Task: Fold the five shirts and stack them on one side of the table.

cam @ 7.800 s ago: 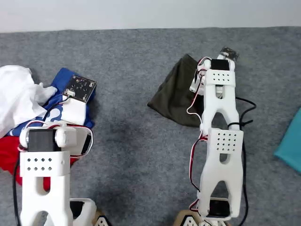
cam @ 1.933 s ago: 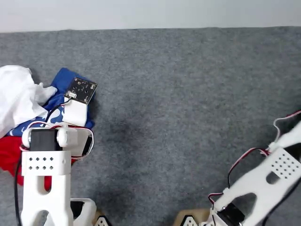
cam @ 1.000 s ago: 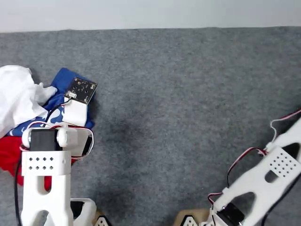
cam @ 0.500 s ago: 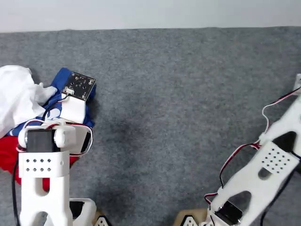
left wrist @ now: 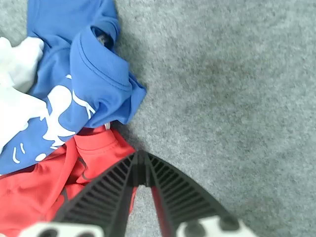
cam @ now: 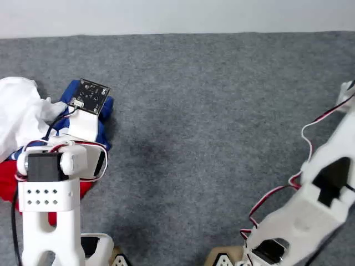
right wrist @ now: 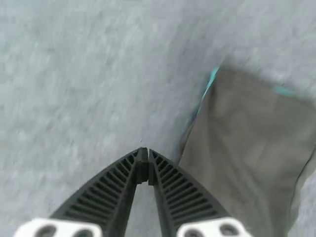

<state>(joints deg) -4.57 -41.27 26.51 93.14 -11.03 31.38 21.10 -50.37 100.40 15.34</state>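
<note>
Right gripper (right wrist: 143,153), pinched shut and empty, hovers just beside the folded olive shirt (right wrist: 247,148), apparently laid on the teal shirt (right wrist: 211,80) as the stack, while the left gripper (left wrist: 141,157), likewise shut on nothing, hangs well apart from it over the unfolded pile (left wrist: 84,84).

Shirt heap (cam: 19,113) on the table (cam: 211,111) — far left side.

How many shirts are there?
5. The white shirt, blue shirt and red shirt lie heaped together beside the left gripper. The olive shirt lies on the teal shirt, whose edge just peeks out, near the right gripper.
</note>
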